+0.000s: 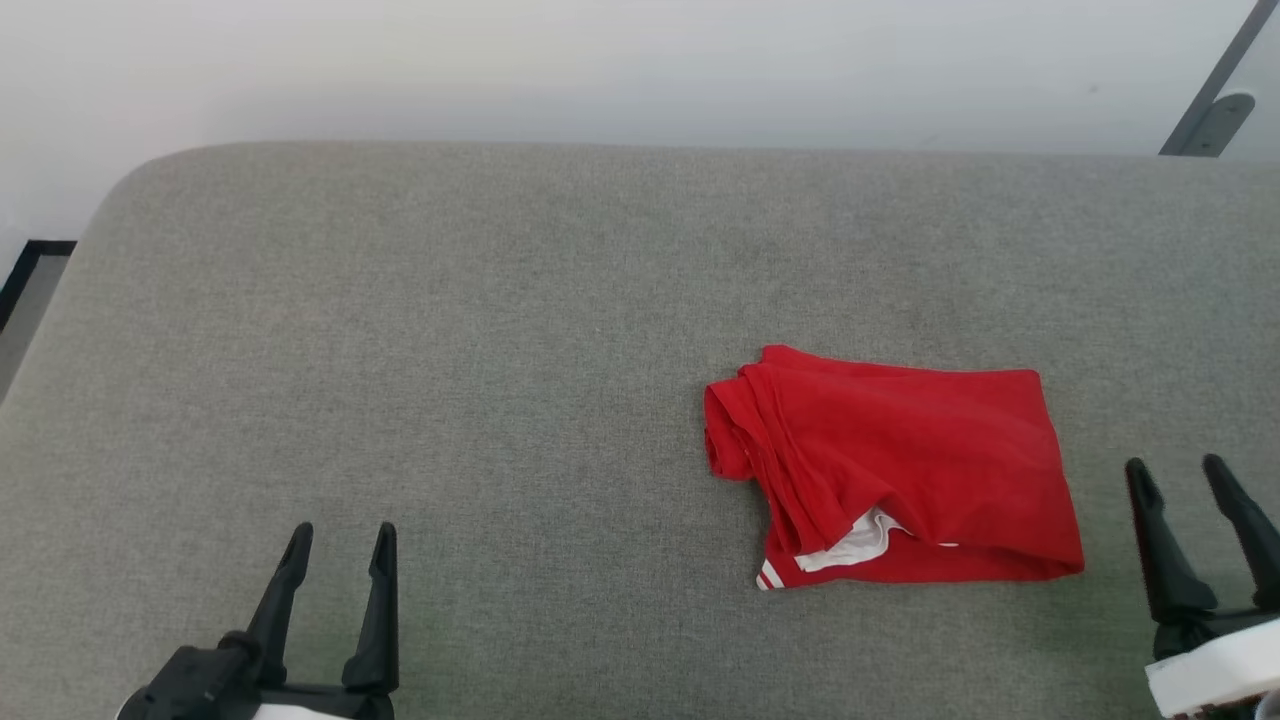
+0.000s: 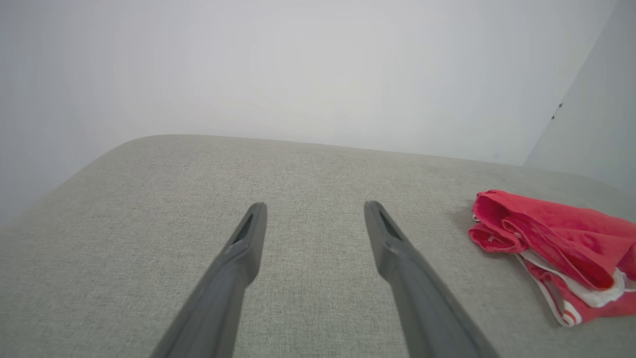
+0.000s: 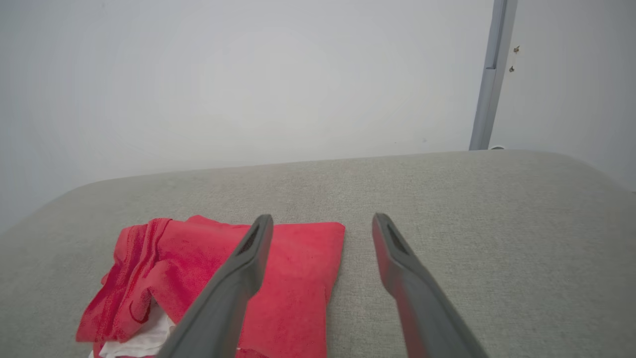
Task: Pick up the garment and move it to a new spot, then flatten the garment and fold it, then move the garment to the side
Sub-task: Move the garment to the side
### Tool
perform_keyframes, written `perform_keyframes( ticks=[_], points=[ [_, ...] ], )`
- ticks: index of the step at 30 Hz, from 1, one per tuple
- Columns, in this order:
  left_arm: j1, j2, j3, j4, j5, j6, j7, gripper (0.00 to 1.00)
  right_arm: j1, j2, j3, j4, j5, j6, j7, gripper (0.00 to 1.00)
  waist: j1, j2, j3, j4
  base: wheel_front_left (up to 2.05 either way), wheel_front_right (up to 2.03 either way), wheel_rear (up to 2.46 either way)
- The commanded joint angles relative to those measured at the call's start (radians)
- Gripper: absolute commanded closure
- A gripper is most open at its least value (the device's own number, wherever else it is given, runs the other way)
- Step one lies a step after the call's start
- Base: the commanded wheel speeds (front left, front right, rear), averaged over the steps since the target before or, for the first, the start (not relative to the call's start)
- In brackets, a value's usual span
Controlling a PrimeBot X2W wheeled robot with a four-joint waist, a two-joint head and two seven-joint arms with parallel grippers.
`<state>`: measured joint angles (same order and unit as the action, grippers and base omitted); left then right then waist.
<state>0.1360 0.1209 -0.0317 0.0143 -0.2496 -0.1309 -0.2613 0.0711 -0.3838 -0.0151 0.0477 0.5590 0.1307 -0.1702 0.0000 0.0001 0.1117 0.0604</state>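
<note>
The garment (image 1: pixel 900 470) is a bright-red cloth folded into a rough rectangle on the right half of the grey padded table (image 1: pixel 450 330), with a white piece and a red-and-white striped edge showing at its near side. My left gripper (image 1: pixel 342 535) stands open at the lower left, well apart from it. My right gripper (image 1: pixel 1180 468) is open just right of the garment's right edge. In the left wrist view the garment (image 2: pixel 551 243) lies to the right of the open left gripper (image 2: pixel 314 206). In the right wrist view the garment (image 3: pixel 298 283) lies behind and left of the open right gripper (image 3: pixel 322 219).
A pale wall (image 1: pixel 600 70) rises behind the table's far edge. A grey metal post (image 1: pixel 1210 90) stands at the back right. The table's rounded far-left corner (image 1: pixel 140 170) drops to a dark-edged floor strip (image 1: pixel 25 275).
</note>
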Motion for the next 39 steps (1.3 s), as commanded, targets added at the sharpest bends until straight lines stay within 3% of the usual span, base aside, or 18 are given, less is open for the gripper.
perform_keyframes(
  ticks=[1,8,14,18,23,31,32,33,34,39],
  points=[
    [-0.014,0.0,-0.001,-0.005,0.003,0.001,-0.005,0.0,-0.008,-0.002,0.002,-0.004,-0.011,0.0,0.01,0.0,0.0,-0.0001,0.005,0.001,0.0,0.0,0.0],
    [-0.067,-0.005,-0.022,-0.007,0.002,0.001,-0.005,0.0,-0.125,-0.083,0.046,-0.026,-0.008,0.0,0.228,0.0,0.0,-0.0001,0.067,-0.001,0.0,0.0,0.0],
    [-0.152,-0.007,-0.065,0.007,0.006,0.001,-0.005,0.0,-0.242,-0.212,0.124,-0.037,0.052,0.0,0.584,0.0,0.0,-0.0001,0.15,0.012,0.0,0.0,0.0],
    [-0.205,-0.011,-0.087,0.021,0.002,0.001,-0.005,0.0,-0.298,-0.251,0.141,-0.05,0.108,0.0,0.796,0.0,0.0,-0.0001,0.196,0.026,0.0,0.0,0.0],
    [-0.262,-0.01,-0.13,0.035,0.002,0.001,-0.005,0.0,-0.341,-0.249,0.133,-0.051,0.145,0.0,0.978,0.0,0.0,-0.0001,0.254,0.049,0.0,0.0,0.0],
    [-0.339,-0.002,-0.167,0.051,-0.007,0.001,-0.005,0.0,-0.339,-0.198,0.139,-0.025,0.148,0.0,1.116,0.0,0.0,-0.0001,0.338,0.078,0.0,0.0,0.0],
    [-0.346,-0.001,-0.167,0.053,-0.008,0.001,-0.005,0.0,-0.339,-0.19,0.139,-0.026,0.146,0.0,1.117,0.34,0.0,-0.0001,0.345,0.079,0.0,0.0,0.0],
    [-0.352,-0.001,-0.168,0.055,-0.009,0.001,-0.005,0.0,-0.341,-0.183,0.141,-0.03,0.147,0.0,1.115,0.6,0.0,-0.0001,0.35,0.078,0.0,0.0,0.0],
    [-0.358,0.0,-0.168,0.058,-0.01,0.001,-0.005,0.0,-0.342,-0.176,0.141,-0.034,0.15,0.0,1.112,1.0,0.0,-0.0001,0.355,0.075,0.0,0.0,0.0],
    [-0.371,0.011,-0.164,0.064,-0.003,0.001,-0.005,0.0,-0.351,-0.157,0.102,-0.046,0.142,0.0,1.063,1.0,0.0,-0.0001,0.359,0.044,0.0,0.0,0.0]
  ],
)
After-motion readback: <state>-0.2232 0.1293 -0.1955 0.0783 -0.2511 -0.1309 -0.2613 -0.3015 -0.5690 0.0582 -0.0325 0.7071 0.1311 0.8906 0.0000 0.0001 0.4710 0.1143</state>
